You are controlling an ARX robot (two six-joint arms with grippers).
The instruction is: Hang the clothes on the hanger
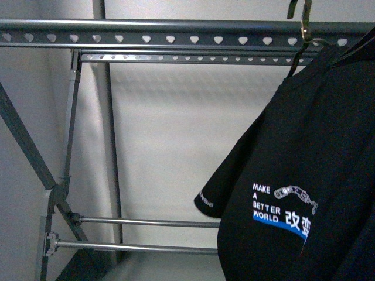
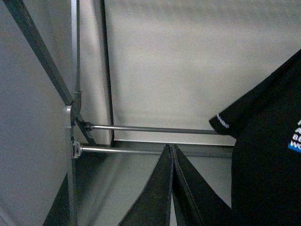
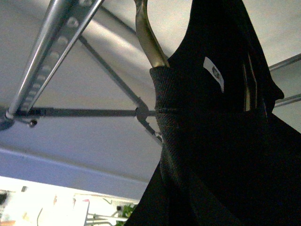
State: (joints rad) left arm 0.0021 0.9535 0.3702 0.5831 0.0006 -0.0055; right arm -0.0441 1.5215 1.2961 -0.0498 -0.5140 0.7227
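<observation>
The black T-shirt (image 1: 316, 152) is hanging at the right of your front view, its white "MAKE A BETTER WORLD" print (image 1: 262, 204) and blue bar facing you and one short sleeve (image 1: 214, 196) sticking out to the left. Its ribbed collar (image 3: 162, 89) is sitting on a small brass-coloured hanger (image 3: 148, 40), with a white label (image 3: 215, 73) showing inside the neck. The hanger's hook is rising past the right end of the grey rack's top rail (image 1: 176, 26), the one punched with heart-shaped holes, and is running out of the top of the picture, so you cannot tell whether the rail is carrying it. A second, thinner perforated rail (image 1: 193, 58) is running just behind and below the first. Lower down, two thin round bars (image 1: 146, 222) are crossing the rack, and the sleeve is hanging in front of their right ends. Your left gripper (image 2: 172, 149) is pointing toward those bars with its two dark fingers pressed together and nothing between them, well apart from the shirt. Your right gripper is holding the shirt near its collar. A pale wall (image 1: 187, 134) is filling the background.
</observation>
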